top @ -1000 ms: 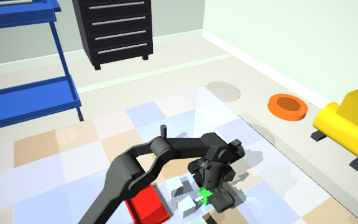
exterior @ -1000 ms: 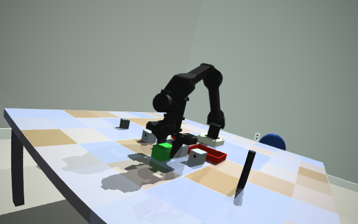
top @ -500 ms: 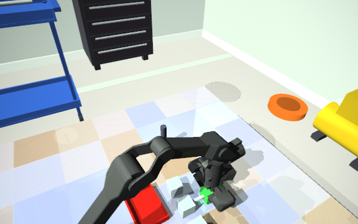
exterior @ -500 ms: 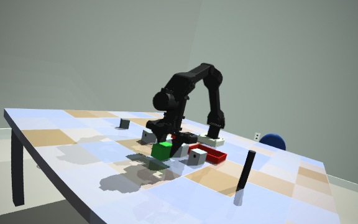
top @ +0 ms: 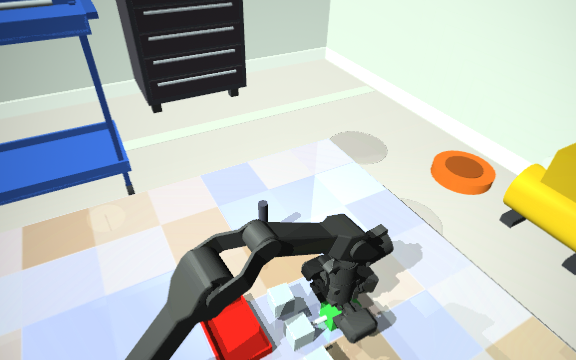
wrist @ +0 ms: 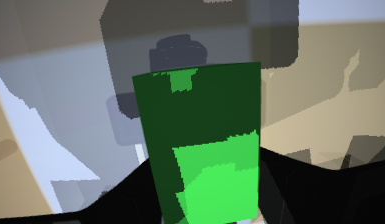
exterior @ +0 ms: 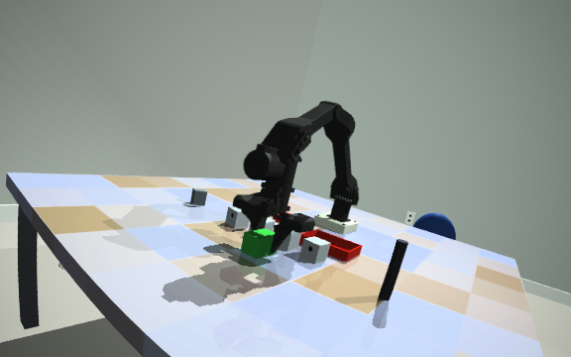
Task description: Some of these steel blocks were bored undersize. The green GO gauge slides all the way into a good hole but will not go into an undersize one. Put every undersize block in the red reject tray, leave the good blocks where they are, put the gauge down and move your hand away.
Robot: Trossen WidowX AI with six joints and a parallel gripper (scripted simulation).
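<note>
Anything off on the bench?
No visible damage or spill. The end effector grips the green gauge; steel blocks sit upright beside the red reject tray.

From the top view, I see the reject tray (top: 238, 327) (exterior: 354, 254) left of one block (top: 280, 299) (exterior: 315, 250) and a nearer block (top: 299, 331) (exterior: 291, 241); right of both, the gauge (top: 330, 316) (exterior: 257, 244) (wrist: 203, 112) sits between the gripper's (top: 339, 315) (exterior: 267, 240) (wrist: 209, 187) fingers.
</note>
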